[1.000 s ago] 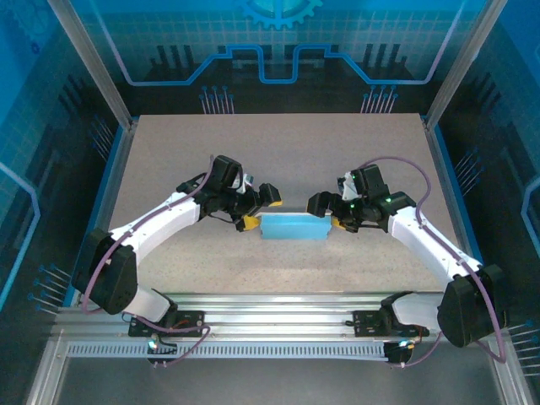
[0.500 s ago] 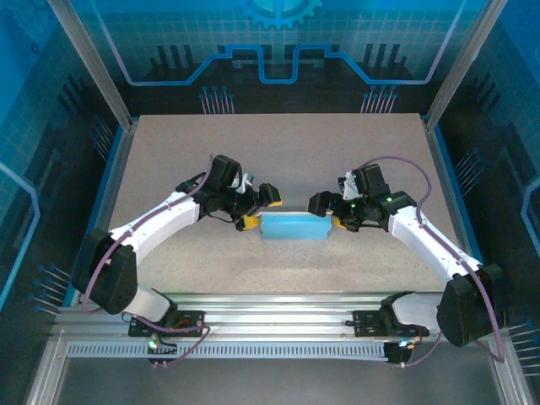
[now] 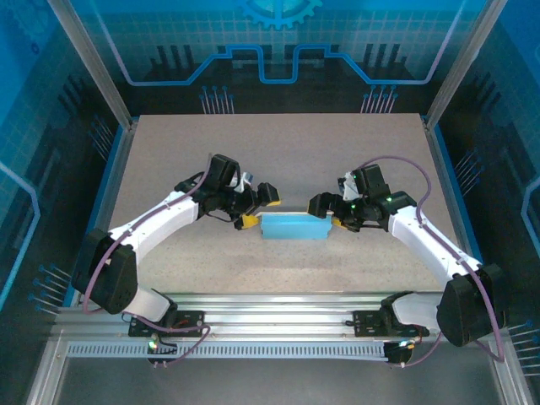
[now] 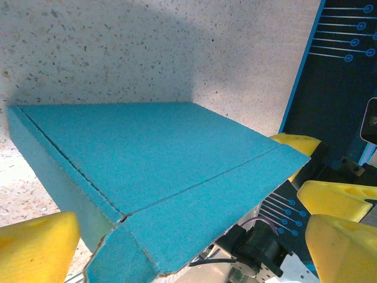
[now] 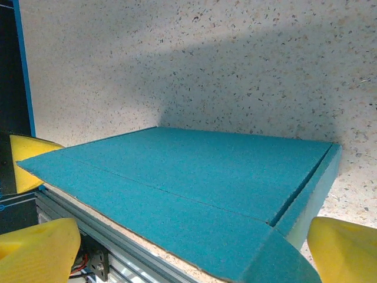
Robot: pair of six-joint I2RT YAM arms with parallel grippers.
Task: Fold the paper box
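Observation:
The paper box (image 3: 294,226) lies mid-table as a small blue box with side walls. My left gripper (image 3: 259,208) stands open at its left end, one fingertip on either side of that end. My right gripper (image 3: 327,213) stands open the same way at its right end. In the left wrist view the paper box (image 4: 153,159) fills the middle, a crease crossing its top, and the left gripper (image 4: 188,259) has yellow fingers (image 4: 35,244) wide apart. In the right wrist view the paper box (image 5: 194,183) lies between the right gripper (image 5: 188,259) pads (image 5: 344,250), apart from them.
The speckled table (image 3: 278,152) has free room behind and in front of the box. Aluminium rails (image 3: 278,305) run along the near edge by the arm bases. Blue enclosure walls (image 3: 76,101) stand around the table.

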